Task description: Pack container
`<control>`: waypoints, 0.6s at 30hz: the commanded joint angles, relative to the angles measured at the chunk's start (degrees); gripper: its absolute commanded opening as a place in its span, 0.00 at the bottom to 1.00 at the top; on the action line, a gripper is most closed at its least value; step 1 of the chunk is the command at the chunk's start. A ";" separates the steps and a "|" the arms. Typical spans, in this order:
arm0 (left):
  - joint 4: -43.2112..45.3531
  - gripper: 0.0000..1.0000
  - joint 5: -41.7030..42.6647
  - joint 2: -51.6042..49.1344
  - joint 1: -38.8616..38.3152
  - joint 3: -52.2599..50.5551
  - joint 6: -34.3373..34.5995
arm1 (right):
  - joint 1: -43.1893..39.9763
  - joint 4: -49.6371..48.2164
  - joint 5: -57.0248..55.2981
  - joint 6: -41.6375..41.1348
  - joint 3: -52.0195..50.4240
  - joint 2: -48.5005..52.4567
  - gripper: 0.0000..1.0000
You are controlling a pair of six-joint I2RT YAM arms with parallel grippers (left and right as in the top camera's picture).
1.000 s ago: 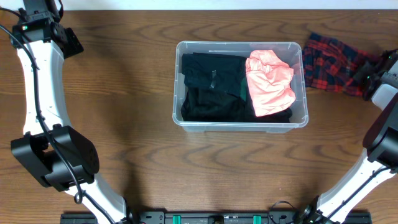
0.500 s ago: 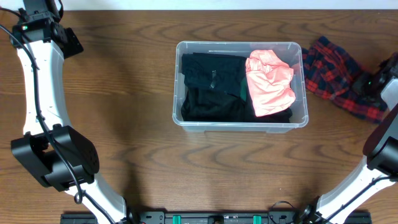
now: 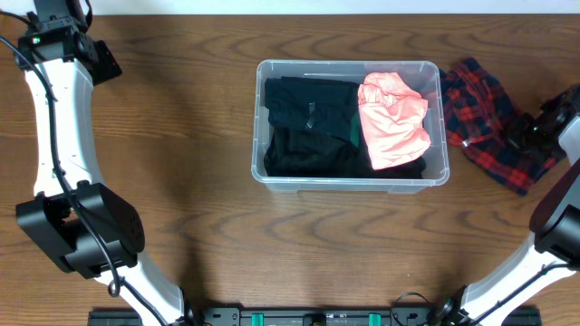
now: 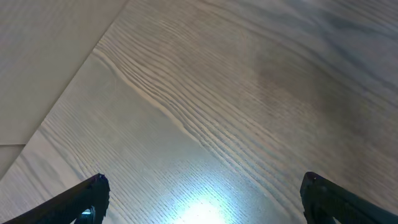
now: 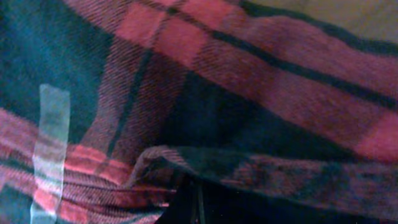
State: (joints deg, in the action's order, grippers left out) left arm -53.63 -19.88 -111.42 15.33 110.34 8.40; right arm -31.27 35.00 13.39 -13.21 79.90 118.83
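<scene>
Right gripper (image 3: 531,133), right edge, pinched shut on red plaid cloth (image 3: 480,118) beside container (image 3: 349,182). Left gripper (image 4: 202,198), upper left, spread wide, empty. Container holds black clothes (image 3: 304,131), pink garment (image 3: 392,119).

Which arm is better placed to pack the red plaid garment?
Right: the right claw is shut on the red plaid garment beside the container; the left claw is open over the table, far off.

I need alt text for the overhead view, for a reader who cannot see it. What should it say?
A clear container on a wooden table holds black clothes and a pink garment. To its right, the right arm's jaws are shut on a red plaid cloth; the left arm stands at the far left.
</scene>
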 commanded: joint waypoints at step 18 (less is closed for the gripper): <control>-0.15 0.98 -0.74 -0.28 0.13 0.02 0.07 | -0.76 12.13 -17.90 -2.62 -4.11 -20.13 0.54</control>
State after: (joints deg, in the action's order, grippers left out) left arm -53.63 -19.88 -111.42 15.33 110.34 8.38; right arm -31.09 46.98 -1.37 -15.25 76.69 97.71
